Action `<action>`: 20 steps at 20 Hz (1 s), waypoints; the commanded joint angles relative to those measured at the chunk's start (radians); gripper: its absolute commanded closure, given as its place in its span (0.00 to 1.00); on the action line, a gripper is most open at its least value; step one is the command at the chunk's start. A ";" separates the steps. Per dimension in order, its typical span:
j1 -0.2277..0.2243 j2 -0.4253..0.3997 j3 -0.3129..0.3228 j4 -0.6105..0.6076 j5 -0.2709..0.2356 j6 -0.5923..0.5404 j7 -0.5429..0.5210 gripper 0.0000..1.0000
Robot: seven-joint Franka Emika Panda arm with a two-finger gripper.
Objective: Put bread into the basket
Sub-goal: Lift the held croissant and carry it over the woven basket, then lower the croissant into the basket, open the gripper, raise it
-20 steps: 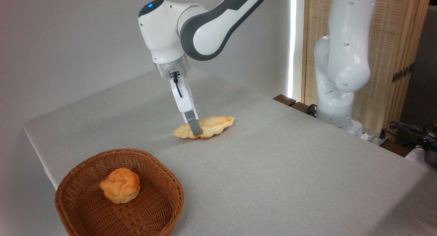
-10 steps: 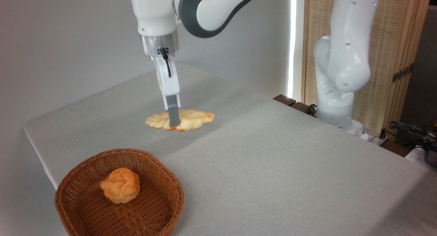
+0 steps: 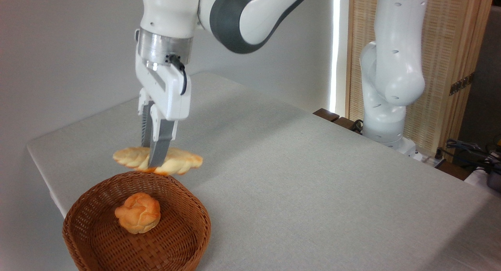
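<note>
The basket (image 3: 137, 224) is brown woven wicker, coarse and matt. Inside it, the bun (image 3: 137, 212) looks smooth, with a faint sheen. Above its far rim, the bread (image 3: 178, 163) has a dull golden crust. The gripper (image 3: 154, 161) has glossy white plastic housing and matt grey fingers (image 3: 159, 147). The table (image 3: 313, 185) beneath the basket wears a matt grey cloth of fine weave.

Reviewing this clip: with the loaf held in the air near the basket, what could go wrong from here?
1. The gripper pinches the long bread near its middle only, so the loaf may tilt or slip.
2. The bread hangs by the far rim of the basket, not over its centre; released here, it could catch the rim and land on the table.
3. A knotted bun already sits inside, so the loaf may settle on it unevenly.
</note>
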State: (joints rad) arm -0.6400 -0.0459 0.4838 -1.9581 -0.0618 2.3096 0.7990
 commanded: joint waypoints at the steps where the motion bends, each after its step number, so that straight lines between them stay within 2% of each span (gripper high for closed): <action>1: -0.004 0.073 0.041 0.036 -0.081 0.109 -0.075 0.50; 3: -0.004 0.090 0.047 0.036 -0.101 0.142 -0.081 0.31; 4: -0.004 0.104 0.047 0.036 -0.101 0.155 -0.083 0.12; 5: -0.004 0.109 0.047 0.036 -0.102 0.172 -0.083 0.04; 6: 0.003 0.109 0.047 0.036 -0.104 0.180 -0.083 0.00; 20: 0.006 0.123 0.047 0.036 -0.122 0.214 -0.093 0.00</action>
State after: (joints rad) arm -0.6321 0.0658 0.5248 -1.9374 -0.1666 2.5014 0.7235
